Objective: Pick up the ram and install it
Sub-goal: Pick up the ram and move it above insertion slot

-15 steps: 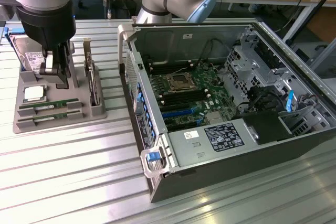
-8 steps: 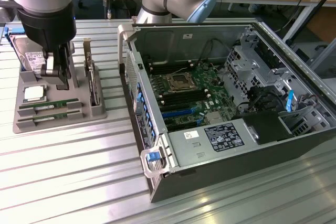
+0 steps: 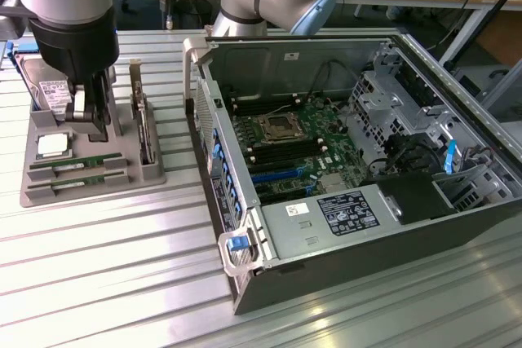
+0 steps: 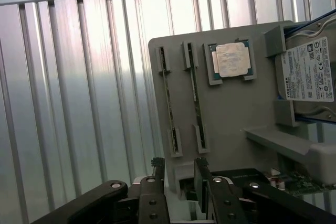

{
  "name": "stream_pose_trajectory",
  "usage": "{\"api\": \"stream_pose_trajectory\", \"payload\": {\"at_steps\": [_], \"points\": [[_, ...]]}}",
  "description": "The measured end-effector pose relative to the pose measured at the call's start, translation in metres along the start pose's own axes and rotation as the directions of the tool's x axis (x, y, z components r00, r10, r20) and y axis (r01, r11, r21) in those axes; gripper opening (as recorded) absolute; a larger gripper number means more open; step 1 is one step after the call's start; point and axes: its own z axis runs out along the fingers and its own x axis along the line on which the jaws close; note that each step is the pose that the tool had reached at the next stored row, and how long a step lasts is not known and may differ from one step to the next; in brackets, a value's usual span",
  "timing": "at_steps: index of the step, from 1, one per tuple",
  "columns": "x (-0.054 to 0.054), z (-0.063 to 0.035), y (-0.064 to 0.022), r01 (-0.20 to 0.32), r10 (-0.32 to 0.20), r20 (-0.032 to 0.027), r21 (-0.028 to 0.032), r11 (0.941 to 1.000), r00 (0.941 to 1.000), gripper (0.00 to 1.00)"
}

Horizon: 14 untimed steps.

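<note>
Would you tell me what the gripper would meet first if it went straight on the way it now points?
Probably the grey tray, at its edge just past the ends of the two ram sticks; the open gripper hangs right above it. Depth is unclear, though.

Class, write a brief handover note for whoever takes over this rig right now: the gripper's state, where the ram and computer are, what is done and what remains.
Gripper: open, holding nothing, hovers over the grey tray.
Ram: first ram stick and second ram stick sit in the tray's slots, beside the processor chip.
Computer case: open, on the exterior view's right, motherboard exposed.
Done: no ram lifted yet.
Left: pickup and installation.
</note>
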Motion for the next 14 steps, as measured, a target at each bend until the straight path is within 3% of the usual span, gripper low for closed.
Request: {"api": "stream_pose_trajectory", "payload": {"at_steps": [5,14], "points": [[0.0007,0.0029,0.0004,0.011,-0.011,-0.0003,-0.0001,0.9999,0.9999,0.36],[0.0023,0.0058,0.0084,0.017,-0.017,-0.0008,-0.0004,0.9998,0.9998,0.36]]}}
